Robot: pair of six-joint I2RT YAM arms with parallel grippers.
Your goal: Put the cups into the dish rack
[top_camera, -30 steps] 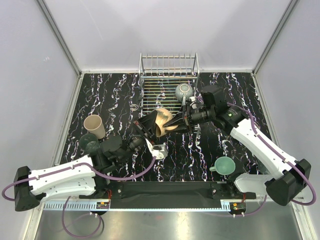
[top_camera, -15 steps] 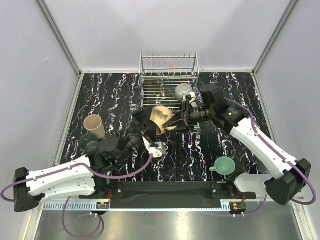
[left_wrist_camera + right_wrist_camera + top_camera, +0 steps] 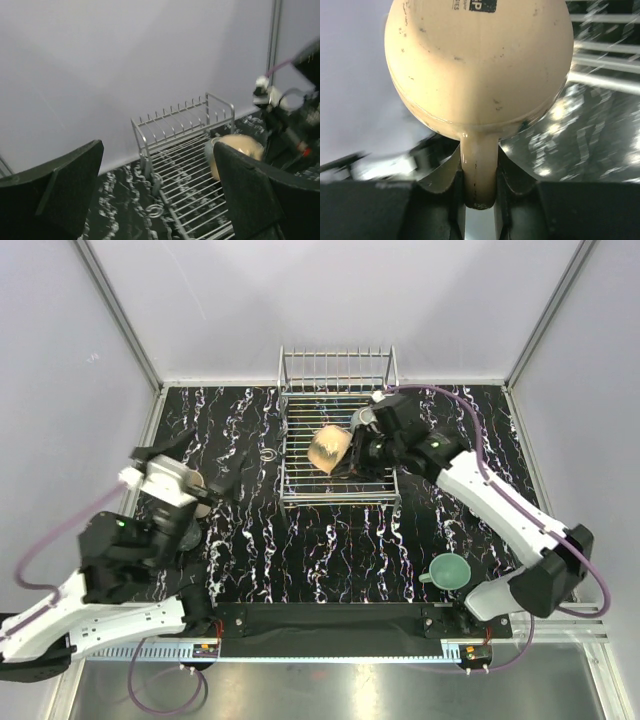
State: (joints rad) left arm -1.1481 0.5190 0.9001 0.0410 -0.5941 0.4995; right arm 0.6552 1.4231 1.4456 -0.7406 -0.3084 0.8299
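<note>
My right gripper [image 3: 352, 452] is shut on the handle of a tan cup [image 3: 328, 448] and holds it on its side just above the dish rack [image 3: 300, 476], a silver wire rack at the back of the table. In the right wrist view the handle [image 3: 480, 170] sits pinched between both fingers, and the cup's round body [image 3: 480, 65] fills the top. My left gripper [image 3: 195, 465] is raised at the left, open, with nothing in it. The left wrist view looks between its wide-open fingers [image 3: 260, 200] at the rack [image 3: 175, 165] and the tan cup [image 3: 240, 147]. A teal cup [image 3: 450, 570] stands near the front right.
A small metal ring [image 3: 268, 455] lies on the black marbled table left of the rack. The rack's upright tines [image 3: 335, 365] stand against the back wall. White walls close in the table on three sides.
My left gripper has opened, let go of the tan cup and swung back to the left and up. The right gripper has carried the cup from the rack's front edge to above it.
</note>
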